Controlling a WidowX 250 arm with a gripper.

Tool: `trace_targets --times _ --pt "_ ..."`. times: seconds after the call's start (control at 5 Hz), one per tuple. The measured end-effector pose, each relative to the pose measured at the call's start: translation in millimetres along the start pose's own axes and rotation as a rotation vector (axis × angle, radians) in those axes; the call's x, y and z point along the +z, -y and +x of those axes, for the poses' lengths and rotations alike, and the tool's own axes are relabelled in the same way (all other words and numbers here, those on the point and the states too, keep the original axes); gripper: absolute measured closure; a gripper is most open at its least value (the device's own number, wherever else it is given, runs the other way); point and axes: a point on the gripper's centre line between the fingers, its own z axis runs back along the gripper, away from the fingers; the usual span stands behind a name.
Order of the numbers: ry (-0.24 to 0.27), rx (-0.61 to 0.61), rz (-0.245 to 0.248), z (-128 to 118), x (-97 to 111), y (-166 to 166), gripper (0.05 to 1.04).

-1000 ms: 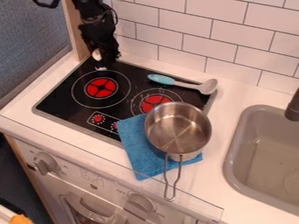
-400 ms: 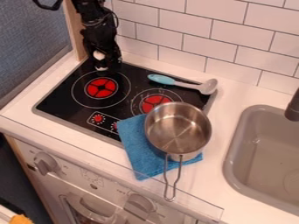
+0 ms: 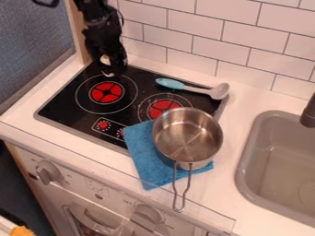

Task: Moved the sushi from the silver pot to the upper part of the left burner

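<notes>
Gripper: over stove's far left corner; its state I cannot tell.
Silver pot: on blue cloth, bottom visible.

I see spoon, blue handle, behind right burner; blue cloth in front; gray sink, dark faucet at right; orange item, lower left corner.

White wall tiles line the back edge of the table; 1 blue-gray panel flanks its left edge.
</notes>
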Motion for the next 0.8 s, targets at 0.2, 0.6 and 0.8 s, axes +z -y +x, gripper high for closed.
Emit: trace_targets --times 0.2,0.6,0.8 --pt "0.028 -0.009 0.023 2.7 24.5 0.2 0.083" --pt "0.091 -0.043 0.091 -2.5 87.2 15.2 0.083" --pt "0.095 -0.045 0.092 -2.3 89.7 15.6 0.083"
